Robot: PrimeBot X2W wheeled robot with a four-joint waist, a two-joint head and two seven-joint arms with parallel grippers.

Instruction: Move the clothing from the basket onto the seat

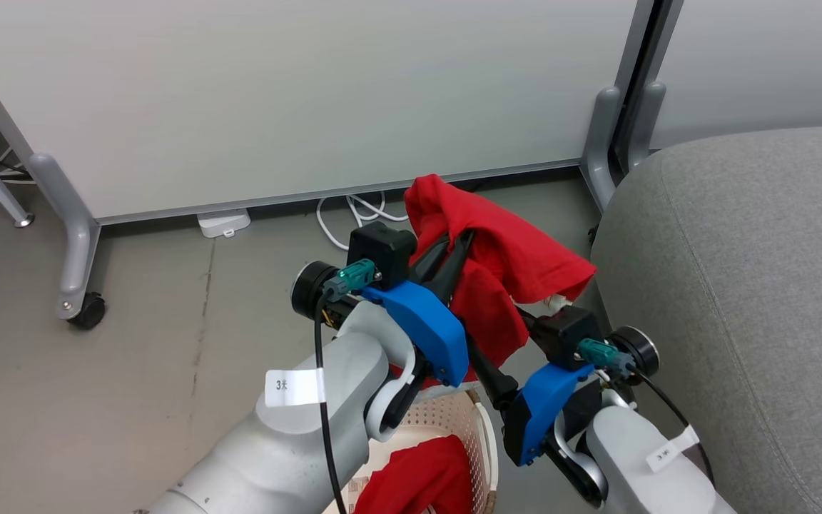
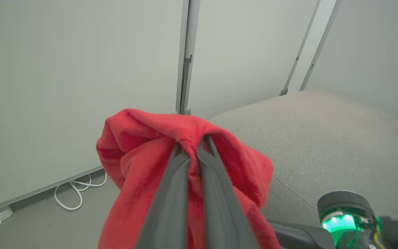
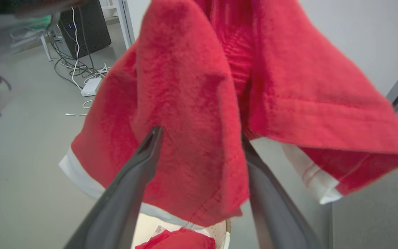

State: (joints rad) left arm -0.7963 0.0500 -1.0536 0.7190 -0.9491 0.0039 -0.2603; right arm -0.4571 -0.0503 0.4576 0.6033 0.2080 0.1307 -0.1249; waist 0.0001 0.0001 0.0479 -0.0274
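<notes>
Left claw (image 2: 192,147): pinched on red garment (image 1: 525,257), short of seat (image 1: 739,285). Right claw (image 3: 200,138): wide, astride its hem. Hazard: hem snags, grip slips.

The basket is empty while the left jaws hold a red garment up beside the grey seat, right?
Not empty: the head view shows a second red garment in the basket. The left jaws do hold a red garment up beside the grey seat.

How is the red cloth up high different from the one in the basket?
The raised red garment hangs in the air, pinched by the left gripper; the other red garment lies in the basket. The raised one drapes down, showing white trim; the other is bunched up, no trim showing. Both are bright red.
</notes>
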